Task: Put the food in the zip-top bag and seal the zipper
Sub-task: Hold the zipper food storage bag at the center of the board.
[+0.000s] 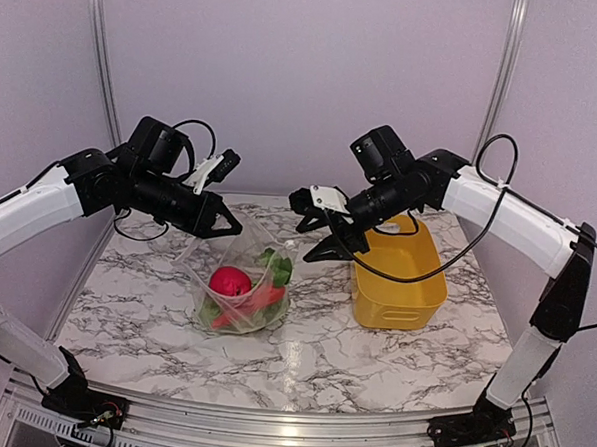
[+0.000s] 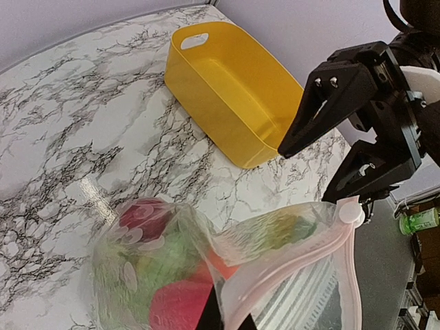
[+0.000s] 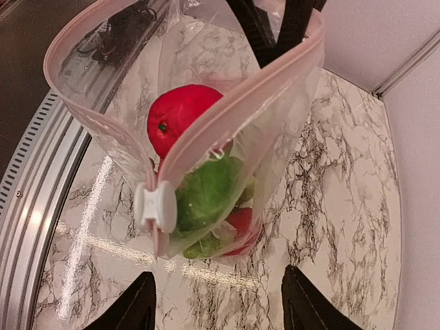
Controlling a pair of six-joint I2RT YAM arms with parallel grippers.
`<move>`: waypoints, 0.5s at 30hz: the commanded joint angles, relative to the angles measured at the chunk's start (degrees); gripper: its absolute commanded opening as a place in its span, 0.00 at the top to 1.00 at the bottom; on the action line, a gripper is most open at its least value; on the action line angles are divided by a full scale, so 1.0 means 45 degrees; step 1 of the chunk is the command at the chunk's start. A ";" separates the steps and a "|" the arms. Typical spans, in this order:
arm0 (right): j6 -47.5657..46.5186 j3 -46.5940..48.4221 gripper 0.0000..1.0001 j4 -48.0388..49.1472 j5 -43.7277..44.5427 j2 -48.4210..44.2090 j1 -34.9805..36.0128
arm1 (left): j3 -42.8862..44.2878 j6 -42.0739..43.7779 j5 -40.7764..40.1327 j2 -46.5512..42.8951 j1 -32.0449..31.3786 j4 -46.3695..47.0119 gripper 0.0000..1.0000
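The clear zip-top bag (image 1: 243,281) hangs over the marble table with the food inside: a red apple (image 3: 180,115), green pieces (image 3: 206,194) and an orange-red piece (image 1: 259,300). My left gripper (image 1: 228,227) is shut partway along the back edge of the pinkish zipper (image 2: 289,265), holding that edge up. The mouth gapes open, with the white slider (image 3: 156,206) at the end nearest my right gripper (image 3: 216,309). That gripper is open, its fingers apart a little short of the slider and touching nothing. In the left wrist view the right gripper (image 2: 304,175) hovers just beyond the slider (image 2: 349,211).
A yellow plastic basket (image 1: 401,279) stands to the right of the bag, under the right arm, with nothing showing inside it (image 2: 227,82). The table's metal front rail (image 3: 41,199) runs to the left of the bag in the right wrist view.
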 commanded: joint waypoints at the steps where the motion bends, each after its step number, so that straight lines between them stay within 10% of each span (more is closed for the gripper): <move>1: -0.0087 0.0284 0.41 -0.0982 -0.0741 -0.0434 0.0708 | -0.0109 0.0075 0.0089 -0.0281 -0.0032 0.0876 1.00; 15: 0.1674 0.0103 0.69 0.0258 -0.0328 -0.0085 0.0822 | -0.0229 0.0030 0.0027 -0.0248 -0.0032 0.1151 1.00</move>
